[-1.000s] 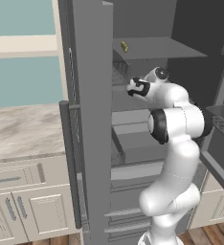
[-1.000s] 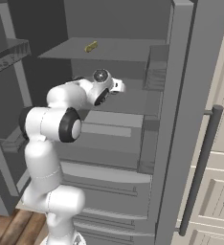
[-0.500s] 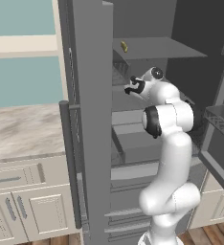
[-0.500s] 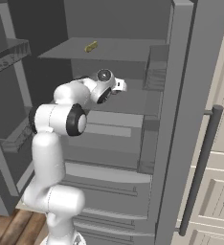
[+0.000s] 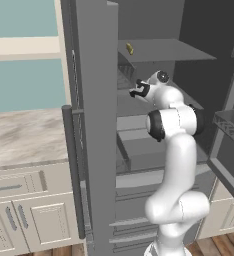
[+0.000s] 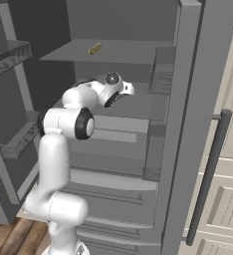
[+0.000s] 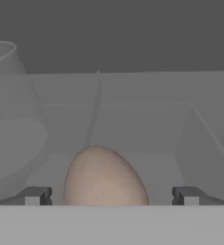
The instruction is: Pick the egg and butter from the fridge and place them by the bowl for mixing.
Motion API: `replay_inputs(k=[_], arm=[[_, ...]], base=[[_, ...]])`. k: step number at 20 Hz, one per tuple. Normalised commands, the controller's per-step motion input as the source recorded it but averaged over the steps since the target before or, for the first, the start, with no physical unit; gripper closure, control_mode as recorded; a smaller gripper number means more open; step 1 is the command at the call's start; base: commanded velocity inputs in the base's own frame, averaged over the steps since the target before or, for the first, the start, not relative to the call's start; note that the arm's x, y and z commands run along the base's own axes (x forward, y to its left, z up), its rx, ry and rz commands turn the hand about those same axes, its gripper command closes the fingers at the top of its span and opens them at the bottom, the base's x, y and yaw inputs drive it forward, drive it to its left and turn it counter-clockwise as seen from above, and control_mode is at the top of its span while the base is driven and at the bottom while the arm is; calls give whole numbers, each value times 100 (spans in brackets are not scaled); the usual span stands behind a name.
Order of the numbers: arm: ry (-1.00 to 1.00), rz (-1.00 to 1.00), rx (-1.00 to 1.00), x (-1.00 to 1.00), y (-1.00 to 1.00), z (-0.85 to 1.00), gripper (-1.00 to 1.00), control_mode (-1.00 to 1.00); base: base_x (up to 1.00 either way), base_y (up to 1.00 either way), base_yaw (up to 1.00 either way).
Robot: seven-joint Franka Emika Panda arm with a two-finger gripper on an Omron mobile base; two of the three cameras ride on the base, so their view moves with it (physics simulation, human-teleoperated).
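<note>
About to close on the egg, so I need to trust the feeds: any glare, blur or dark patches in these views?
Hand view: the egg is soft-edged but evenly lit between the open gripper, no glare. Left base view: the fridge interior is dim and flat grey. Right base view: the butter reads small but distinct.

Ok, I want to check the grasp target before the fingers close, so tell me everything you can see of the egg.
The egg is a smooth, matte, pale beige ovoid with a faint pinkish tint and fine speckling. In the hand view it stands with its narrower end up, its base hidden at the bottom of the picture. It sits inside the grey fridge, centred between the open gripper's two dark fingertips, with clear gaps on both sides, so nothing visibly touches it. A translucent glass vessel stands apart to its left.
</note>
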Motion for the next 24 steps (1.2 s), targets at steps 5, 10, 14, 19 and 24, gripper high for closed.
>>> replay_inputs(k=[5, 10, 14, 19, 24], arm=[[0, 0, 0, 12, 0, -12, -100, -100], [1, 0, 0, 1, 0, -11, 100, -100], [0, 0, 0, 0, 0, 0, 100, -100], [0, 0, 0, 0, 0, 0, 100, -100], [0, 0, 0, -33, -1, 0, 100, -100]], base=[[0, 0, 0], [0, 0, 0], [0, 0, 0], [0, 0, 0], [0, 0, 0]])
